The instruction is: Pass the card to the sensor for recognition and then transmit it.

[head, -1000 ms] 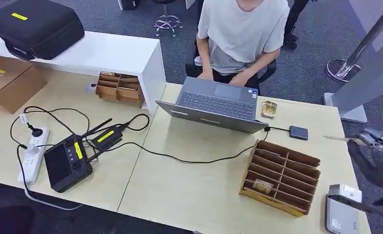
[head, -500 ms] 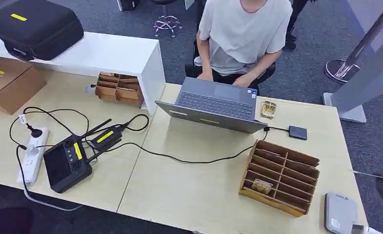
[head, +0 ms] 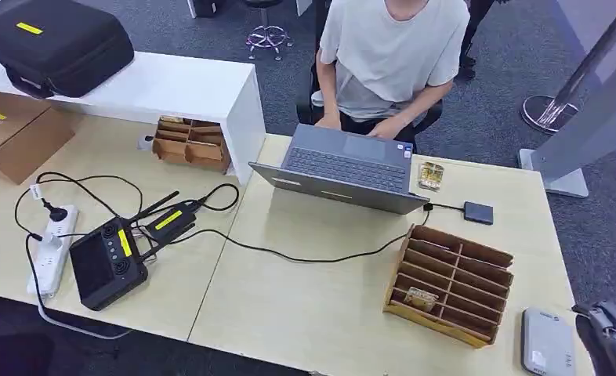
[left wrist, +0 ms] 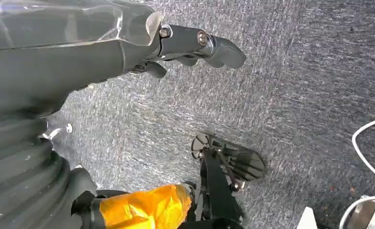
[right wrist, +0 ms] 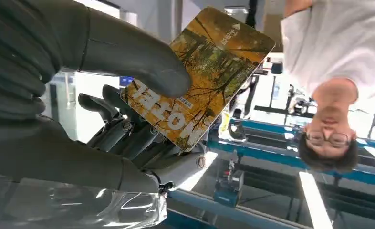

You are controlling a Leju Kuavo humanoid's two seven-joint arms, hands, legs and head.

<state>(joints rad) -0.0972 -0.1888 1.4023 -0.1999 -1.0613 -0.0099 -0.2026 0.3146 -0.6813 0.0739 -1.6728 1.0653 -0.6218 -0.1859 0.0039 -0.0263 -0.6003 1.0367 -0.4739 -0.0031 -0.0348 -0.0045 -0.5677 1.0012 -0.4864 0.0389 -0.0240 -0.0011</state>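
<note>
Right robot hand (right wrist: 128, 109), pinching the card (right wrist: 200, 76) under its thumb, dropping back beside the grey sensor (head: 546, 343) after a lift, seemingly lining up the scan.

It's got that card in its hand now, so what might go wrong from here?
The card is only pinched between the right hand's thumb and fingers, near one end, so it might slip or twist. The grey sensor lies flat near the table corner beside the cardboard organizer; a low swing might hit either.
</note>
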